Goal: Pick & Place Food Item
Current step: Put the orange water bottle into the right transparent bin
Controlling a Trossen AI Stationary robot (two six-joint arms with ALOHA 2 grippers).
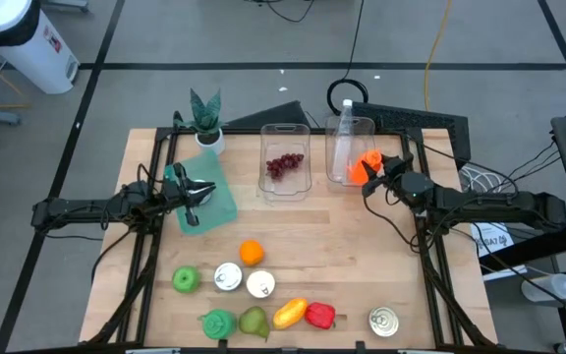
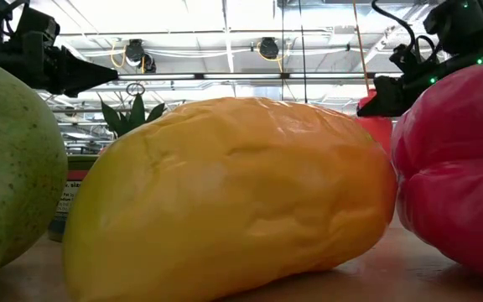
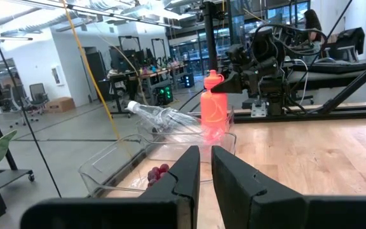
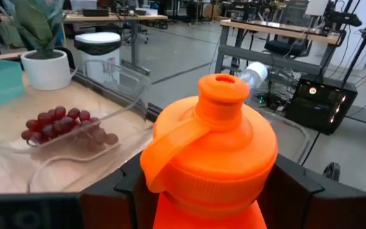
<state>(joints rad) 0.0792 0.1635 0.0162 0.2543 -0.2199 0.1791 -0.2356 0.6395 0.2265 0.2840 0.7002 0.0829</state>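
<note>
Right claw point(image 1: 369, 173): clamped on orange bottle point(image 1: 366, 165), arm stretched level, bottle upright just beside clear bin point(image 1: 351, 126) holding a plastic bottle point(image 1: 340, 143) | Left claw point(image 1: 197, 193): nearly shut, empty, arm level over teal tray point(image 1: 226, 202), well apart from clear bin.

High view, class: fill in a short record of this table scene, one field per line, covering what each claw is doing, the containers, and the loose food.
right claw: shut on the orange bottle, over the right clear container
left claw: nearly shut, empty, above the teal board
grapes: inside the left clear container
clear bottle: in the right container
plant: at the table's far left
front food: orange, green apple, yellow mango, red pepper
</note>
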